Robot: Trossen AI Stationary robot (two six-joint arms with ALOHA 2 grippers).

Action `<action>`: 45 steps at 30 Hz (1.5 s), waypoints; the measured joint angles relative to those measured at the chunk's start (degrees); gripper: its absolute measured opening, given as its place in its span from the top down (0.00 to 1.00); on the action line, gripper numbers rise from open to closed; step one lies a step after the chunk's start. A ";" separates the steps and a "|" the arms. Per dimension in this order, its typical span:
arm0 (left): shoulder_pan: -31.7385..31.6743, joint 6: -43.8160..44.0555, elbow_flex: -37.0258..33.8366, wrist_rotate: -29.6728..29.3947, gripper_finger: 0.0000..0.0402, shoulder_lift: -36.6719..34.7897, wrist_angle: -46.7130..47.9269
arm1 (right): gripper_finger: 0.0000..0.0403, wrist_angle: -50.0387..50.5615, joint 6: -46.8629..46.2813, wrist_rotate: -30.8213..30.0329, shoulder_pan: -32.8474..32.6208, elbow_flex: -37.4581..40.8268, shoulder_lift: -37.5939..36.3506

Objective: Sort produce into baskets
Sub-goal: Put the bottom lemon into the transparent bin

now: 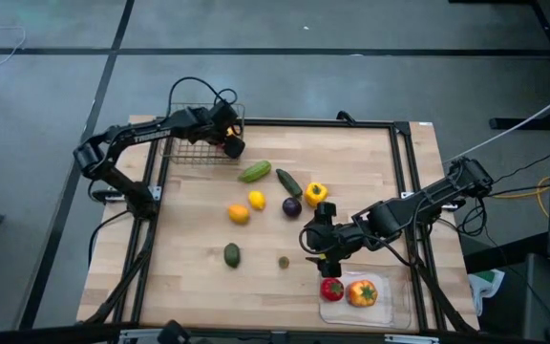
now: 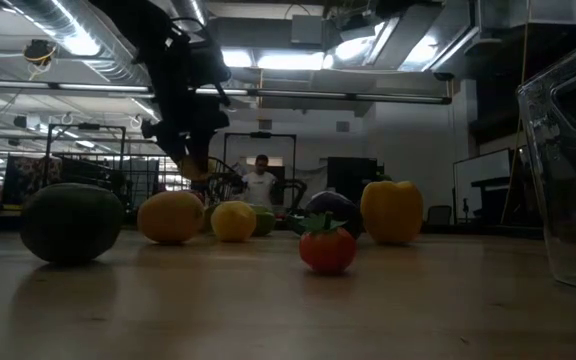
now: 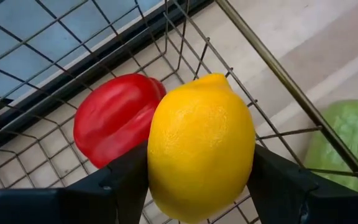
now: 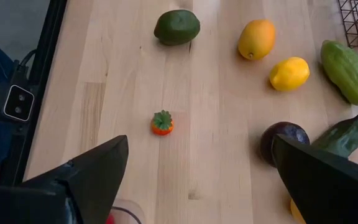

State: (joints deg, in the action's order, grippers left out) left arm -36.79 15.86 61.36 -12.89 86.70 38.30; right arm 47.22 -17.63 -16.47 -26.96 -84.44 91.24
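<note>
While the left gripper (image 3: 201,180) grasps a yellow lemon (image 3: 201,146) over the wire-mesh basket (image 1: 191,150), where a red pepper (image 3: 114,118) already lies, the right gripper (image 4: 197,180) hangs released above the bench (image 1: 199,277), near the clear tray (image 1: 387,312), with other produce loose between them.

A robotics laboratory: a pale wooden worktable (image 1: 199,239) framed in black metal rails on grey concrete flooring (image 1: 285,86), with fluorescent ceiling strip lights (image 2: 288,60), exposed ducting and a standing person (image 2: 260,182) behind.
</note>
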 joint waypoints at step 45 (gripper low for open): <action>47.36 19.74 0.00 17.00 0.42 -11.38 -27.29 | 0.03 -27.82 49.52 -8.80 0.09 0.00 0.00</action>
State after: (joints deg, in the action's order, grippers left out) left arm 10.57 35.61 61.36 4.11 75.33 11.01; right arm 19.40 31.89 -25.27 -26.87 -84.44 91.24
